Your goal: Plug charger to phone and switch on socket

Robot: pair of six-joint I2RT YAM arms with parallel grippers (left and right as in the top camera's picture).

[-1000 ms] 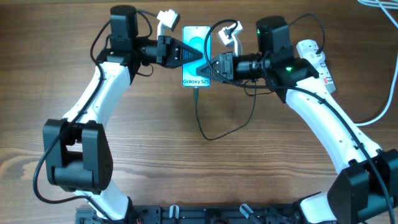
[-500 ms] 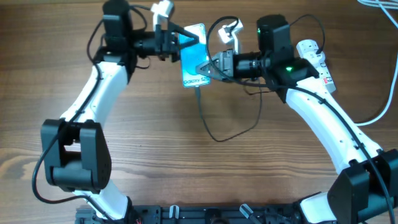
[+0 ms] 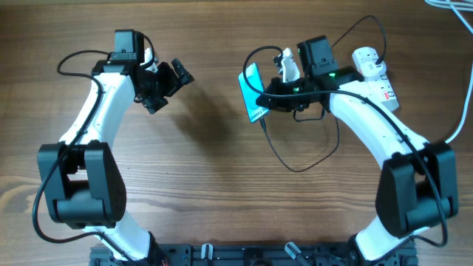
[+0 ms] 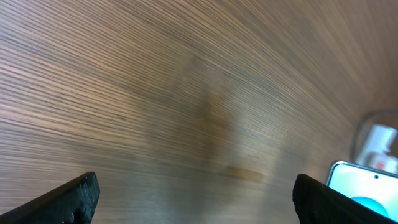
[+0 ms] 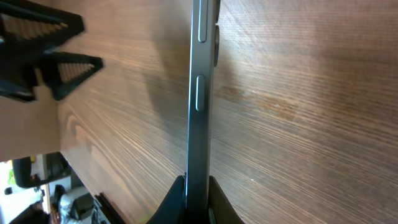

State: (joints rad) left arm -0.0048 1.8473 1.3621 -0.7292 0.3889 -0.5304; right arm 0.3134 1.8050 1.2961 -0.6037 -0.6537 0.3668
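Note:
My right gripper is shut on the phone, which it holds tilted up off the wood. From the right wrist the phone shows edge-on, its side buttons visible, pinched between my right gripper. The charger, a thin black cable, hangs from the phone's lower end and loops across the table. The socket, a white strip, lies at the far right behind my right arm. My left gripper stands open and empty well left of the phone. Its fingers frame bare wood in the left wrist view, with the phone at the lower right corner.
A thick white cord runs from the socket off the right edge. My left gripper shows at the upper left of the right wrist view. The table is brown wood. A black rail lines the front edge.
My left gripper let go of the phone, opened wide and drew back to the left. My right gripper carried the phone rightward and tipped it on edge, the cable trailing.

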